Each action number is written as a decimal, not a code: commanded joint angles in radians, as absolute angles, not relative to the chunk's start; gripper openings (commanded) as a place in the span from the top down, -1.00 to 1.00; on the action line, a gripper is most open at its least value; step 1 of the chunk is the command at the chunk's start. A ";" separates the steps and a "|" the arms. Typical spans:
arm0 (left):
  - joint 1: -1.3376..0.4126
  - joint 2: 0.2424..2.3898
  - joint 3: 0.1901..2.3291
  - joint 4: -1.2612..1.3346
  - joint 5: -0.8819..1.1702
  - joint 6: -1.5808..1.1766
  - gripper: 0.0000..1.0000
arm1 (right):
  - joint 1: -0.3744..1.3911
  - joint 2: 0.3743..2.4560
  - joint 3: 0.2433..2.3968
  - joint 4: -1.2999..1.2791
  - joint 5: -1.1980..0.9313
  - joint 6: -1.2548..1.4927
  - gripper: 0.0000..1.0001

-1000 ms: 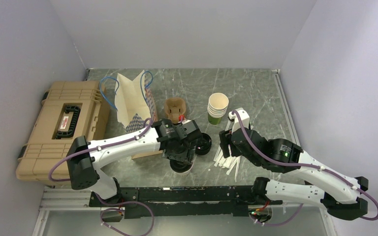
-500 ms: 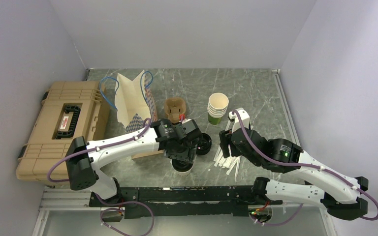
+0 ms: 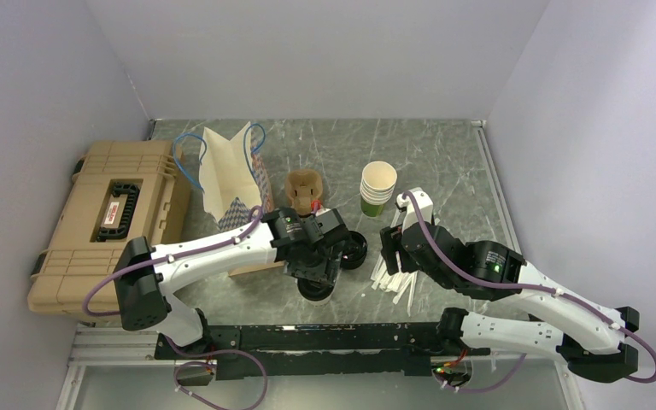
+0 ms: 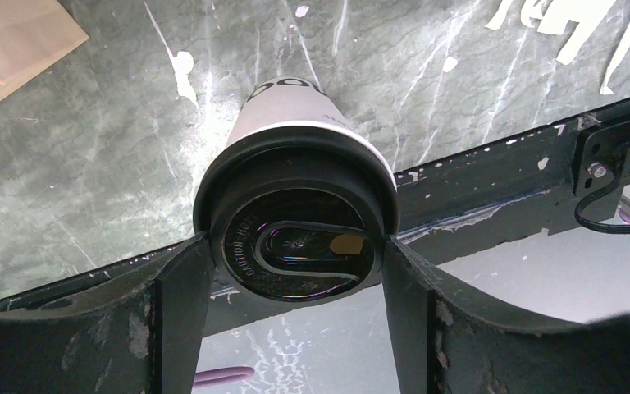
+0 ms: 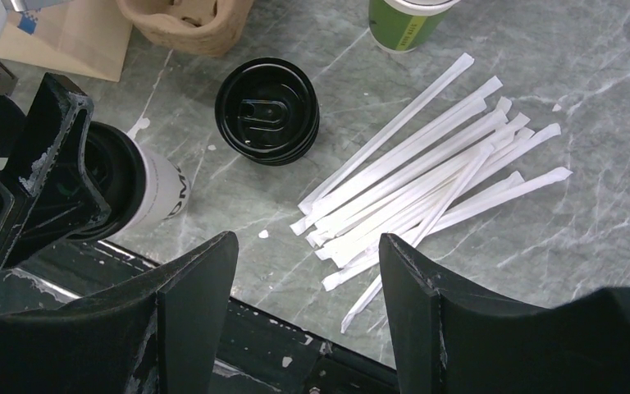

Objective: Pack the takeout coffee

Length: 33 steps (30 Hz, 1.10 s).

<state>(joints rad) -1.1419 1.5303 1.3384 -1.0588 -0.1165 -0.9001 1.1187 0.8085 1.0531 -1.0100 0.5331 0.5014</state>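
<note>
L fingers pinched takeout coffee at lid rim, cup near table front edge, apart from paper bag. R fingers spread, empty, over straws. Grasp looked done imo; move into bag + release not yet done.

raised lettering on the black lid of the takeout coffee begins "caution"; the rest is too faint. dark letters on the cup wall are cut off. the red label on the tan case is too small to read.
</note>
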 commanded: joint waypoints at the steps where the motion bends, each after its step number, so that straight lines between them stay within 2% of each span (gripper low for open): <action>1: -1.143 1.528 1.325 -1.058 -0.112 -0.900 0.35 | 1.117 0.801 1.062 -1.003 0.531 0.509 -0.36; 11: -1.142 1.555 1.328 -1.047 -0.110 -0.889 0.36 | 1.117 0.793 1.059 -0.993 0.498 0.509 -0.36; 19: -1.147 1.588 1.329 -1.052 -0.111 -0.888 0.37 | 1.117 0.780 1.027 -0.930 0.350 0.491 -0.34; 33: -1.165 1.617 1.305 -1.062 -0.141 -0.904 0.39 | 1.118 0.768 0.829 -0.710 0.161 0.644 0.15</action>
